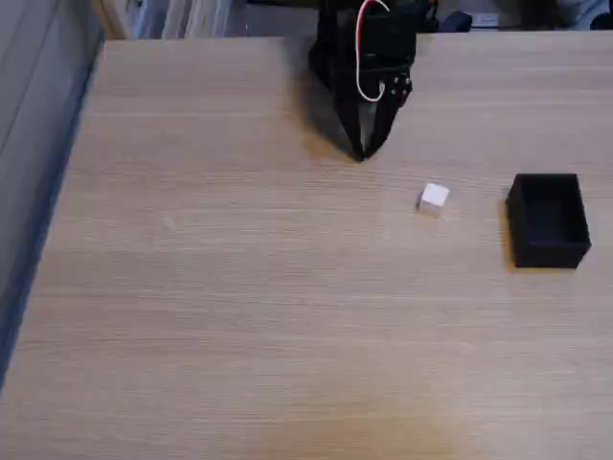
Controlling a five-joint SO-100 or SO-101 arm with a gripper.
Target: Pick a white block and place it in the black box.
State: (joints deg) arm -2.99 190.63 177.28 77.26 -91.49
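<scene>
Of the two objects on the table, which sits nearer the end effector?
The small white cube; it lies between the end effector and the matte black open-topped box, which sits farther right in the fixed view.

In the fixed view, the gripper (362, 153) hangs near the table's far edge, fingertips together and pointing down at the wooden table (239, 307). Nearer the camera and to its right lies the white block (434, 196), apart from the fingertips, bare tabletop between. Further right, well apart, stands the black box (548, 220), open-topped; bare wood separates it from the block. Left of the gripper and toward the camera, the surface is unobstructed.
</scene>
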